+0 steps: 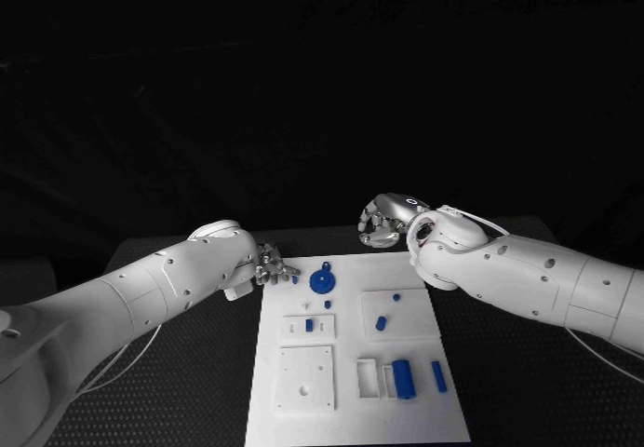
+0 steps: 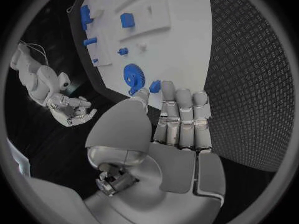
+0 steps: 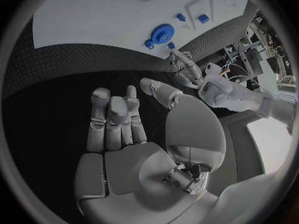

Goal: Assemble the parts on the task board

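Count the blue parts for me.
8: gear and a small piece by the left hand, four small ones in the middle, block and bar nearest the robot; more may be hidden.

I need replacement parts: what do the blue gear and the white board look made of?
Blue gear: probably moulded or printed plastic, with even matte colour and no metallic shine. Task board: likely matte white plastic, flat with raised blocks; the exact material can't be told.

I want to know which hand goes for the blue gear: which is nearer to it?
Left. The left hand sits at the board's edge beside the blue gear; the right hand is raised beyond the board's far edge.
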